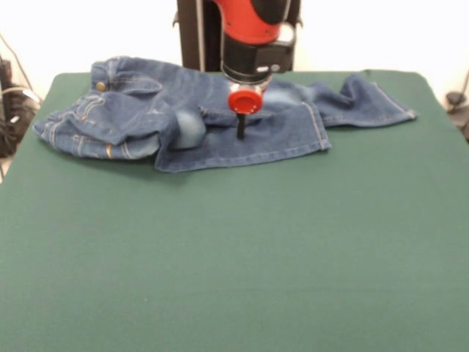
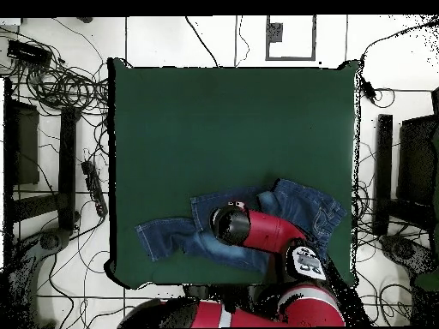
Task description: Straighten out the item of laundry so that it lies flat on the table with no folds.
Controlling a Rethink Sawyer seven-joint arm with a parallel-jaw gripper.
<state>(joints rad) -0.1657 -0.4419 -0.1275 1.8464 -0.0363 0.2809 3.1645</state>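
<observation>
The blue denim jeans (image 1: 146,110) lie crumpled along the far part of the green table (image 1: 234,257). The waist is bunched and folded over at the left. One leg runs right to a hem near the middle, and the other leg (image 1: 366,99) reaches further right. My gripper (image 1: 240,130) comes straight down on the near leg at the jeans' middle. It shows as one narrow black tip, shut and set into a ridge of the denim. In the overhead view the red arm (image 2: 266,231) covers the gripper and the middle of the jeans (image 2: 304,204).
The jeans lie near the robot's side of the table (image 2: 231,120). The black pedestal (image 1: 198,33) stands right behind them. Cables and dark equipment (image 2: 51,103) lie on the floor around the table.
</observation>
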